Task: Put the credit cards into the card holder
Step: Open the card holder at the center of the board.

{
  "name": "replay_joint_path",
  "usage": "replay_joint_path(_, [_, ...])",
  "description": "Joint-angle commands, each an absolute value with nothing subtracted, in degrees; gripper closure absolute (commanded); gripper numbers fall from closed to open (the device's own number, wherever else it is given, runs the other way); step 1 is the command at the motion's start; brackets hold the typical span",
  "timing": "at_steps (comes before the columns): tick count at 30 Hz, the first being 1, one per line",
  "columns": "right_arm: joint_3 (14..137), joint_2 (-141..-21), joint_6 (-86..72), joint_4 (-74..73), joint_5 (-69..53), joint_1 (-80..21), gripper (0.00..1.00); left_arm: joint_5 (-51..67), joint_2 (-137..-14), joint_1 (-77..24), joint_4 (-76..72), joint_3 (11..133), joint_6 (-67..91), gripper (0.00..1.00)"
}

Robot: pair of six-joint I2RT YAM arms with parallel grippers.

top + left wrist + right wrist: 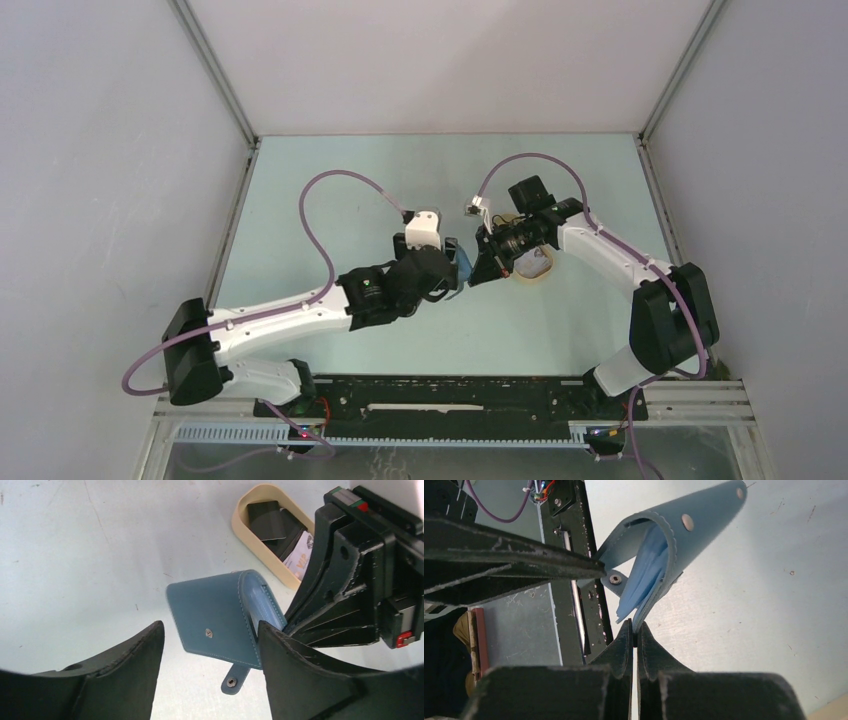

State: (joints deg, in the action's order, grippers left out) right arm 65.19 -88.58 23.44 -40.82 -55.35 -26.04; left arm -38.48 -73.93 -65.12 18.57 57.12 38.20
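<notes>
The card holder (215, 615), a teal-blue wallet with a snap tab, hangs half folded well above the table. My right gripper (634, 627) is shut on the edge of one flap, and the lighter blue pockets (649, 565) gape open. My left gripper (211, 630) is open and straddles the wallet. One of its fingers (295, 670) is against the folded edge, the other stands clear of it. The credit cards lie in the beige tray (245, 530): black ones (267, 517) and a whitish one (302, 555). From above, the wallet (464, 265) sits between both grippers.
The beige oval tray (535, 268) lies on the table just behind the right gripper (482, 268). Both arms meet at mid-table, with the left gripper (452, 272) beside the wallet. White walls enclose the pale green table on three sides.
</notes>
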Motion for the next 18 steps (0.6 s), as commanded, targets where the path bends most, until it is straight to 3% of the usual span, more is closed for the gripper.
replay_joint_path(1, [67.24, -88.4, 22.85, -39.22, -55.67, -26.41, 1.0, -42.92, -71.88, -65.39, 20.56, 58.25, 38.57, 0.31])
replay_joint_path(10, [67.25, -88.24, 23.61, -39.7, -55.11, -27.02, 1.0, -42.61, -69.41, -65.3, 21.23, 55.1, 34.63, 0.41])
replay_joint_path(18, [67.43, -88.28, 25.44, -40.82, -56.58, -27.57, 1.0, -39.46, -70.07, -64.45, 22.11, 54.48, 26.74, 0.72])
